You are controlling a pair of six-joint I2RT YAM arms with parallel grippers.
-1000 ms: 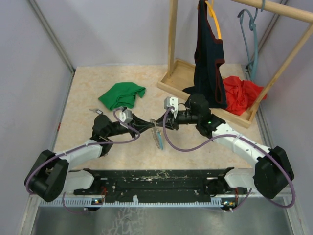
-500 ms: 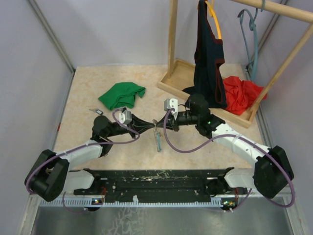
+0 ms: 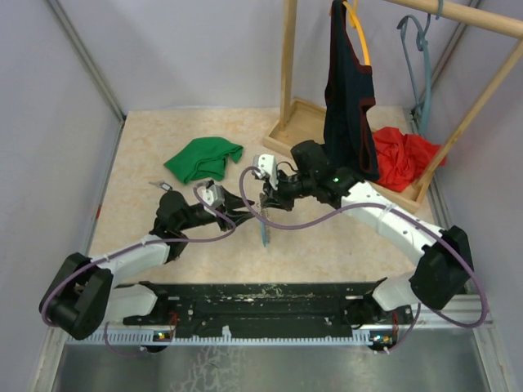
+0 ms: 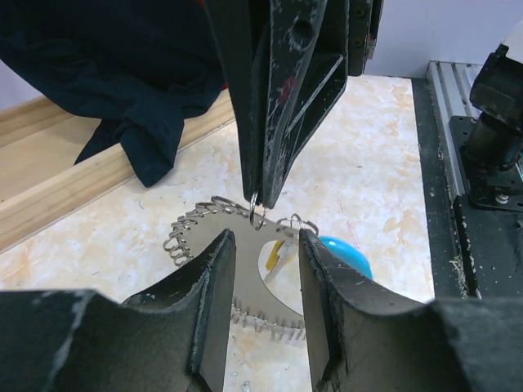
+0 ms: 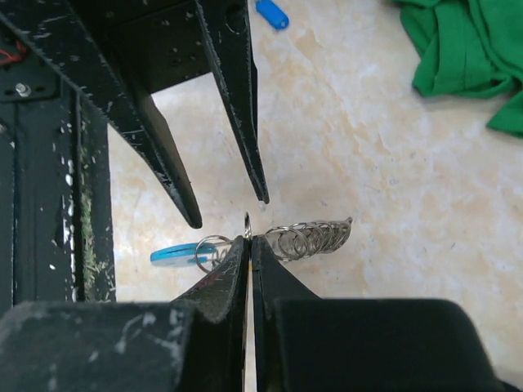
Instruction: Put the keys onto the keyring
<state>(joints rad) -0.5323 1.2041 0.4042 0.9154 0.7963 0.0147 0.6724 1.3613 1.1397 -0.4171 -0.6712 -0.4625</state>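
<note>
Shift: right gripper (image 5: 249, 239) swung leftward; left gripper (image 4: 265, 237) parted.
Right gripper: pinched shut on keyring (image 5: 312, 239).
Left gripper: jaws apart, flanking keyring.

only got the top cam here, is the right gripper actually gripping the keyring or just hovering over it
Observer: The right wrist view shows the right gripper shut on one small ring of the keyring.
Operator: ok and is the left open
Observer: Yes. In the left wrist view the left gripper is open, with the keyring showing between its fingers.
Operator: what's that speck by the left arm
Observer: The right wrist view shows a blue key lying on the table, apart from the keyring.
</note>
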